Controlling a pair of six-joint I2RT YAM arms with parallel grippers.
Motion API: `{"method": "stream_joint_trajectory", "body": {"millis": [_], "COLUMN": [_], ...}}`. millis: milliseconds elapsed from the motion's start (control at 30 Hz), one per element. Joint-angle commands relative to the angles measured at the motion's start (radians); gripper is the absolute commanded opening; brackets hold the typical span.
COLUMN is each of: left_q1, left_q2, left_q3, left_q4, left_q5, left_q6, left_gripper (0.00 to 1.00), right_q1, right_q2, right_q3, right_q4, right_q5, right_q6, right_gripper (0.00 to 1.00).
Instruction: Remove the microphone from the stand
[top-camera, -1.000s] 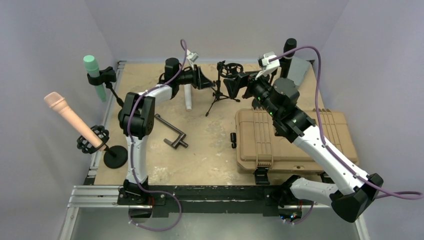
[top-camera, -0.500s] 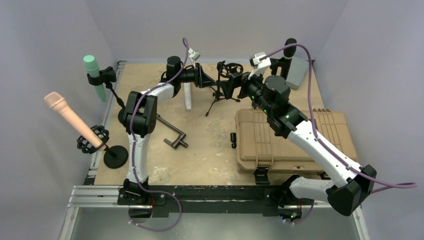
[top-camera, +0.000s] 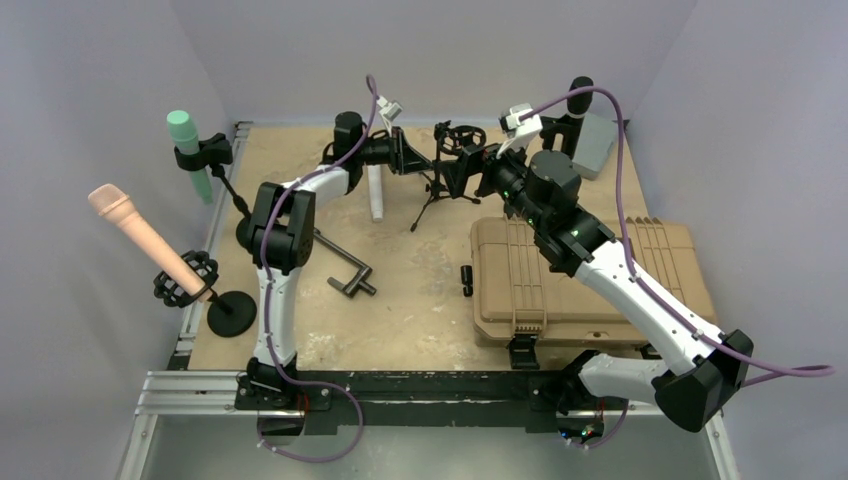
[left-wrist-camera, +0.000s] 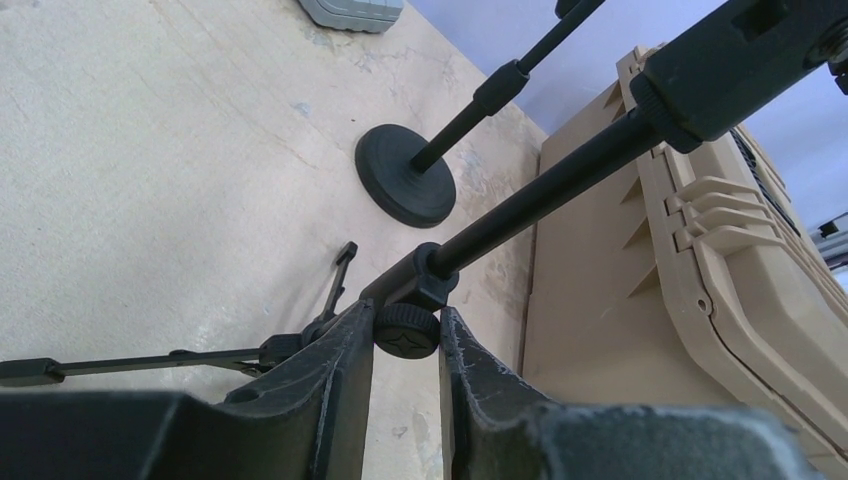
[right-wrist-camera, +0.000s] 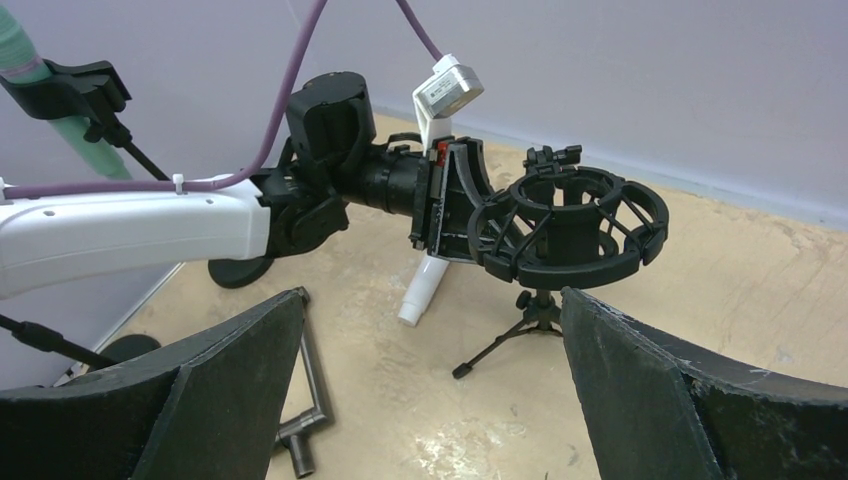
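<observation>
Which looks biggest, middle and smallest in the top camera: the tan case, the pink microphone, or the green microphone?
1. Tan case
2. Pink microphone
3. Green microphone, partly hidden by its clip

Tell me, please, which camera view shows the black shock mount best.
The right wrist view: the shock mount fills the centre, large and unobstructed. The top external view shows it small, between both arms. The left wrist view catches only the stand pole beneath it.
</observation>
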Motion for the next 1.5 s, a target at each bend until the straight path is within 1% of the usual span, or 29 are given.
{"method": "stream_joint_trajectory", "body": {"millis": [0, 67, 233, 267, 333, 367, 467, 567, 667, 867, 1067, 1167, 1300, 1400, 1433, 1467], "left_q1": [0.003, 0.006, 0.008, 0.009, 0.019, 0.024, 0.040, 0.047, 0.049, 0.047, 0.043, 0.033, 0.010, 0.009, 0.009, 0.009], "left_q2": [-0.020, -0.020, -0.034, -0.046, -0.057, -0.059, -0.068, -0.044, -0.020, -0.051, -0.102, -0.099, -0.090, -0.105, -0.110, -0.117], "left_q3": [0.048, 0.071, 0.092, 0.091, 0.111, 0.114, 0.083, 0.106, 0.094, -0.044, -0.155, -0.208, -0.242, -0.273, -0.279, -0.279], "left_q4": [-0.048, -0.123, -0.219, -0.259, -0.390, -0.420, -0.346, -0.388, -0.319, -0.158, -0.141, -0.040, 0.003, 0.023, 0.023, 0.021], "left_q5": [-0.010, -0.031, -0.085, -0.108, -0.179, -0.197, -0.183, -0.173, -0.163, -0.248, -0.336, -0.362, -0.393, -0.434, -0.439, -0.440], "left_q6": [-0.012, -0.032, -0.190, -0.211, -0.256, -0.297, -0.460, -0.577, -0.730, -0.999, -1.168, -1.290, -1.402, -1.414, -1.408, -1.388], "left_gripper": [0.00, 0.00, 0.00, 0.00, 0.00, 0.00, 0.00, 0.00, 0.00, 0.00, 0.00, 0.00, 0.00, 0.00, 0.02, 0.08], "right_q1": [0.001, 0.002, 0.002, 0.003, 0.001, 0.002, 0.001, 0.001, 0.001, 0.002, 0.001, 0.001, 0.001, 0.002, 0.001, 0.001], "right_q2": [-0.003, -0.005, -0.010, -0.012, -0.019, -0.023, -0.037, -0.048, -0.060, -0.088, -0.085, -0.083, -0.085, -0.088, -0.088, -0.088], "right_q3": [0.041, 0.036, 0.031, 0.030, 0.027, 0.026, 0.021, 0.019, 0.018, 0.011, 0.017, 0.019, 0.019, 0.022, 0.023, 0.025], "right_q4": [0.032, 0.034, 0.036, 0.035, 0.034, 0.034, 0.035, 0.034, 0.029, 0.025, 0.023, 0.022, 0.020, 0.021, 0.018, 0.015], "right_q5": [-0.007, -0.004, -0.005, -0.006, -0.005, -0.005, -0.006, -0.008, -0.005, 0.013, -0.001, -0.005, -0.004, 0.000, 0.003, 0.008], "right_q6": [-0.001, -0.003, -0.003, -0.003, -0.003, -0.003, -0.002, -0.003, -0.002, -0.006, -0.005, -0.005, -0.002, -0.001, 0.000, 0.000], "right_gripper": [0.99, 0.99, 0.99, 0.99, 0.99, 0.99, 0.99, 0.99, 0.99, 0.99, 0.99, 0.99, 0.99, 0.99, 0.99, 0.99]}}
